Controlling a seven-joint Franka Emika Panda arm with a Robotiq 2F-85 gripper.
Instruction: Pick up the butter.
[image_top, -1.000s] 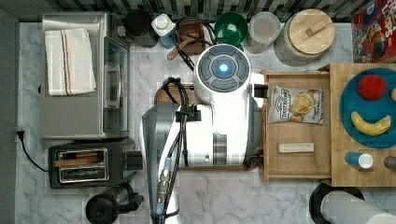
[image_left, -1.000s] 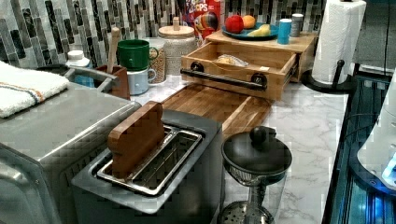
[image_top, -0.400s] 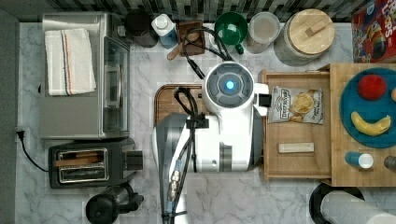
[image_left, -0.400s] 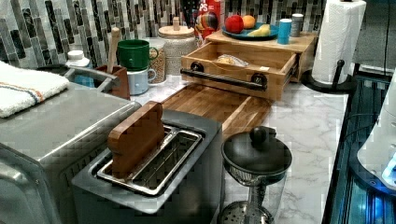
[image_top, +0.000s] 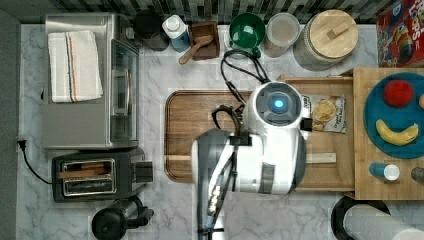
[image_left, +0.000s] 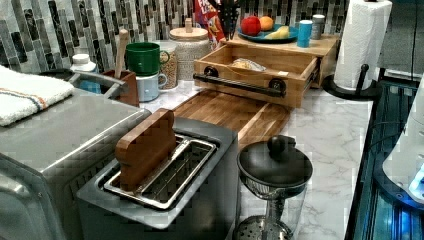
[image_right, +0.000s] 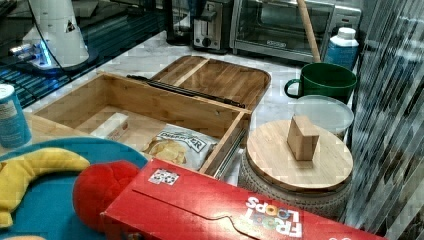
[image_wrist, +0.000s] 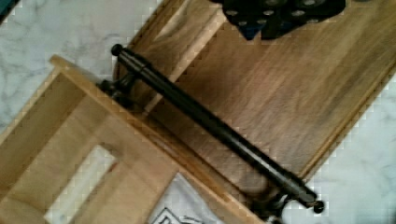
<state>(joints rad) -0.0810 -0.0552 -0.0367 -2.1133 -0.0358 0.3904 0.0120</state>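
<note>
Marble counter carries an open wooden drawer (image_right: 165, 102), and inside it the butter (image_wrist: 79, 184) lies flat beside the chip bag (image_right: 177, 145), a light, stiff, slim stick best pinched across its narrow sides; the claw is closed.

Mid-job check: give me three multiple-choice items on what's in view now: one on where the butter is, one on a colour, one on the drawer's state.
1. The butter lies:
A. on the blue plate
B. in the wooden drawer
C. on the toaster

2. The mug beside the lidded jar is:
A. green
B. red
C. white

3. The drawer is:
A. shut
B. pulled open
C. off the counter

Answers: 1 B, the right view shows the butter on the drawer floor near the chip bag. 2 A, its wall is dark green. 3 B, its inside is exposed.
</note>
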